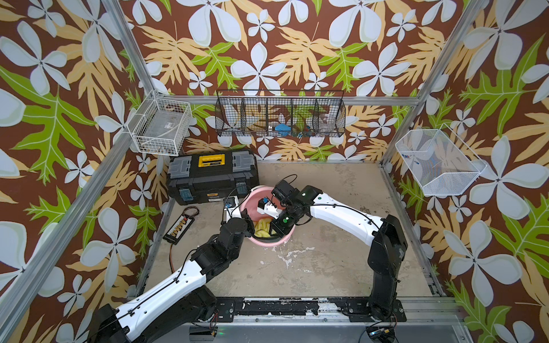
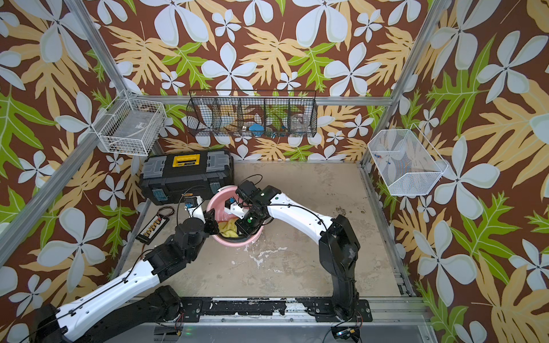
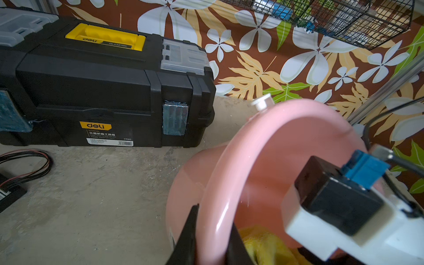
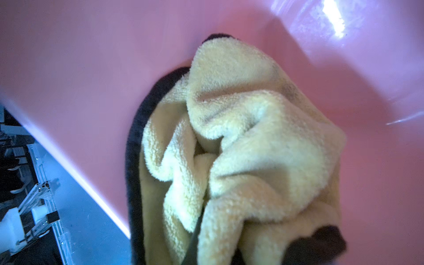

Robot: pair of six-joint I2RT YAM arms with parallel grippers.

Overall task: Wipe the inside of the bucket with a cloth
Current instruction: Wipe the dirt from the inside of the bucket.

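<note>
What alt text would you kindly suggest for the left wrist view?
The left gripper clamps the rim of the pink bucket between its black fingers, with the yellow cloth bunched inside; a black toolbox stands behind on the table.

One pink bucket (image 1: 252, 203), one yellow cloth (image 1: 263, 227), one black toolbox (image 1: 208, 181), three wire baskets (image 1: 157, 142) (image 1: 255, 130) (image 1: 445, 181), two robot arms (image 1: 166, 285) (image 1: 341, 210)

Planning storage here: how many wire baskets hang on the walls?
3: a white basket on the left rail, a black basket on the back wall, a mesh basket on the right wall. None seems hidden.
</note>
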